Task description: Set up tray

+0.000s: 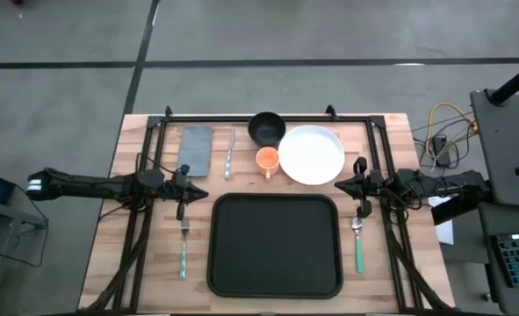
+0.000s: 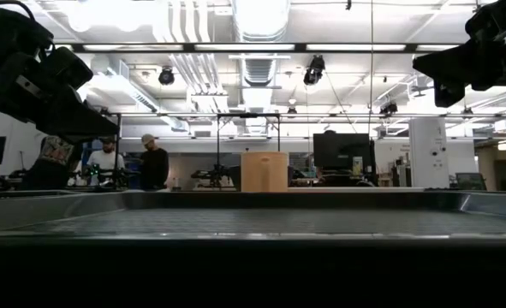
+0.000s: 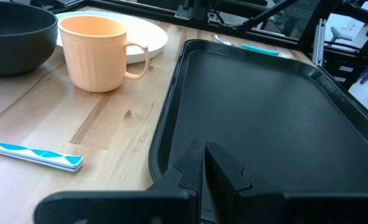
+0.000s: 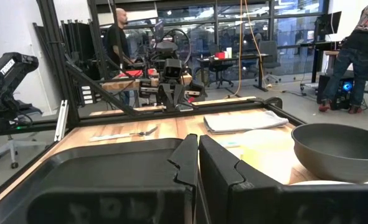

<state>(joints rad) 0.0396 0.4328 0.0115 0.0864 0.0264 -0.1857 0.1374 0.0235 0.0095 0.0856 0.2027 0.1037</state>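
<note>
Black and bare, the tray (image 1: 275,246) sits at the table's near middle edge, so nothing is loaded yet and this looks like the very start. Left of the tray hovers the left gripper (image 1: 195,192), fingers pressed together on nothing, above a fork (image 1: 183,248). Right of the tray the right gripper (image 1: 342,186) hangs likewise closed and empty beside the white plate (image 1: 312,154); next, I'd say, one must open and pick something.

The empty tray (image 1: 275,244) lies between the left gripper (image 1: 199,192) and right gripper (image 1: 342,186).
</note>
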